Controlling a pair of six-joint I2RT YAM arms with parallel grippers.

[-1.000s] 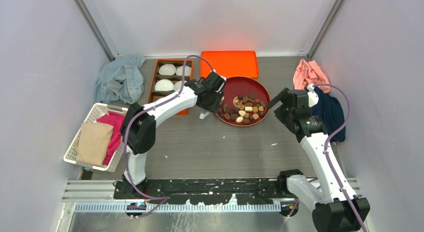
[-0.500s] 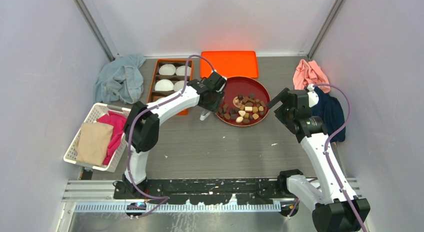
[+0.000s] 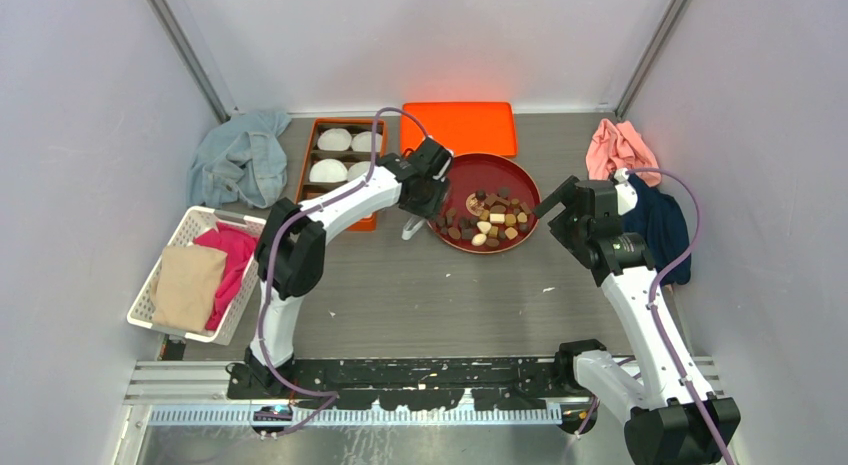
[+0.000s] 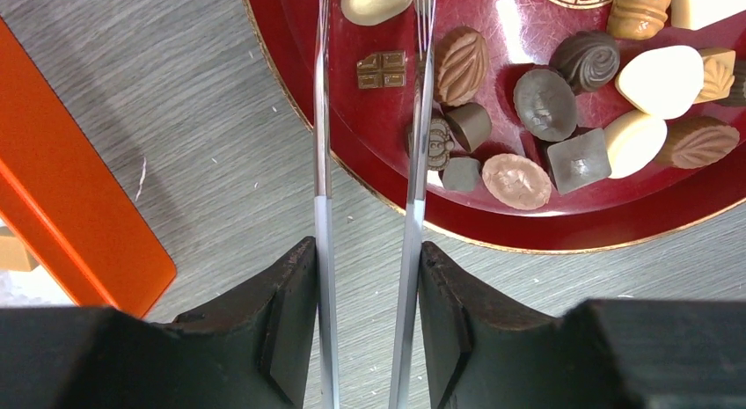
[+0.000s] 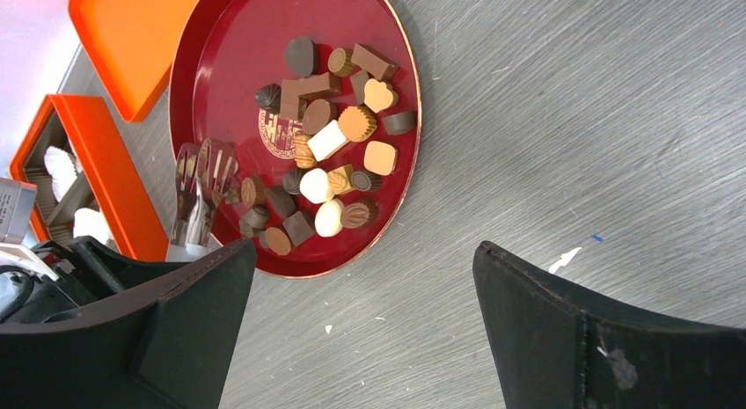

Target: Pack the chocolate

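Several chocolates (image 3: 490, 217) in dark brown, tan and cream lie on a round red plate (image 3: 495, 175). My left gripper (image 3: 425, 200) sits at the plate's left rim, shut on metal tongs (image 4: 413, 163). In the left wrist view the two blades run from the gripper (image 4: 368, 251) out over the plate (image 4: 290, 31), held apart, with a square brown chocolate (image 4: 381, 69) lying between them. The right wrist view shows the tong tips (image 5: 198, 176) over the plate's left side. My right gripper (image 3: 555, 207) hovers open and empty just right of the plate (image 5: 220, 40).
An orange box (image 3: 338, 155) holding white fluted paper cups stands left of the plate, with an orange lid (image 3: 459, 128) behind it. A white basket of cloths (image 3: 190, 275) sits at the left, a blue cloth (image 3: 240, 160) behind it, and pink and navy cloths (image 3: 635, 185) at the right.
My left arm's elbow has swung a little to the right, while its gripper stays at the plate's left rim. The right arm has not moved.
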